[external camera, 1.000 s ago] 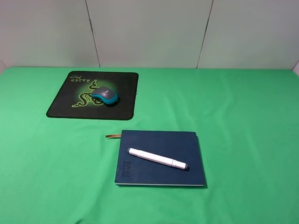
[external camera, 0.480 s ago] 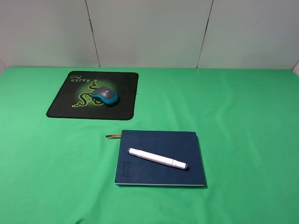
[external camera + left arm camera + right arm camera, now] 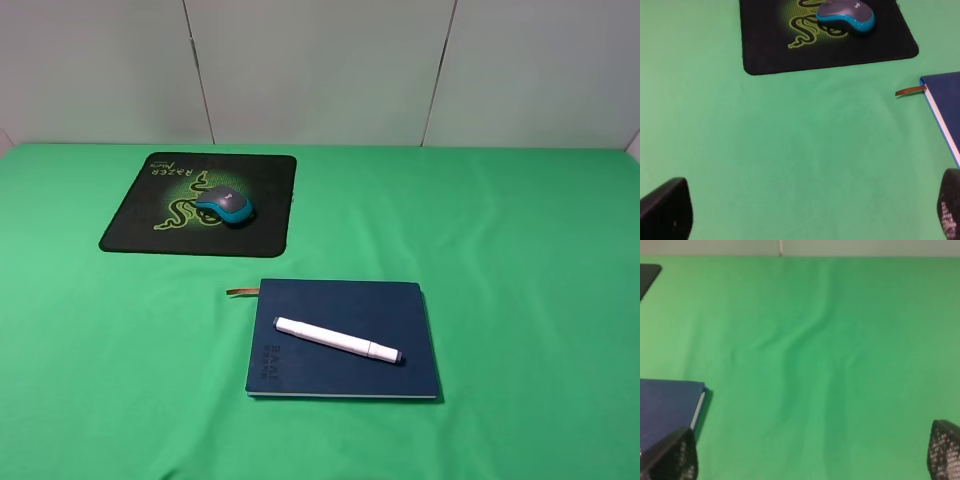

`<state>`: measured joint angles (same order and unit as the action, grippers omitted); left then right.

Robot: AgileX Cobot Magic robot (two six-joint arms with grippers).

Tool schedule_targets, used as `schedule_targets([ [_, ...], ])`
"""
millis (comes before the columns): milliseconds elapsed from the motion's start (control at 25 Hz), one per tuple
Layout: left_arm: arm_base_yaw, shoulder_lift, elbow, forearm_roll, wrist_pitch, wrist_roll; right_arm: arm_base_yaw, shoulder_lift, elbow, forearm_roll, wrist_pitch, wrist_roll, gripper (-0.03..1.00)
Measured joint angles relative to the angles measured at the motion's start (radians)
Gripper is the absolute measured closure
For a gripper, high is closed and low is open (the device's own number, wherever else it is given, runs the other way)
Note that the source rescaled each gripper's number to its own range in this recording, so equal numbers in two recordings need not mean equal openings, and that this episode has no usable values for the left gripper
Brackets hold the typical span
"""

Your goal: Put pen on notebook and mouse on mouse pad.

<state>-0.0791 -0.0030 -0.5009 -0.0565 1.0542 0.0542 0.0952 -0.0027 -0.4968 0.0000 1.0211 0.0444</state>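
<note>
A white pen (image 3: pixel 337 340) lies slantwise on top of the navy notebook (image 3: pixel 345 362) near the table's front middle. The teal and grey mouse (image 3: pixel 225 205) sits on the black mouse pad (image 3: pixel 150 225) with the green snake logo at the back left. Neither arm shows in the exterior high view. My left gripper (image 3: pixel 810 212) is open over bare green cloth, with the mouse (image 3: pixel 846 15), the pad (image 3: pixel 765 50) and a notebook corner (image 3: pixel 945 100) ahead of it. Over green cloth my right gripper (image 3: pixel 812 456) is open too, the notebook's edge (image 3: pixel 670 400) beside one finger.
A green cloth (image 3: pixel 520 260) covers the whole table. A pale panelled wall (image 3: pixel 320 70) stands behind it. A thin brown ribbon (image 3: pixel 241 292) sticks out from the notebook's back left corner.
</note>
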Motion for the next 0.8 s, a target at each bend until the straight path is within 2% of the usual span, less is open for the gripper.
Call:
schedule_targets([
  [800,0.000,0.000,0.000,0.000,0.000,0.000,-0.004,0.000,0.001,-0.015,-0.002,-0.026,-0.03],
])
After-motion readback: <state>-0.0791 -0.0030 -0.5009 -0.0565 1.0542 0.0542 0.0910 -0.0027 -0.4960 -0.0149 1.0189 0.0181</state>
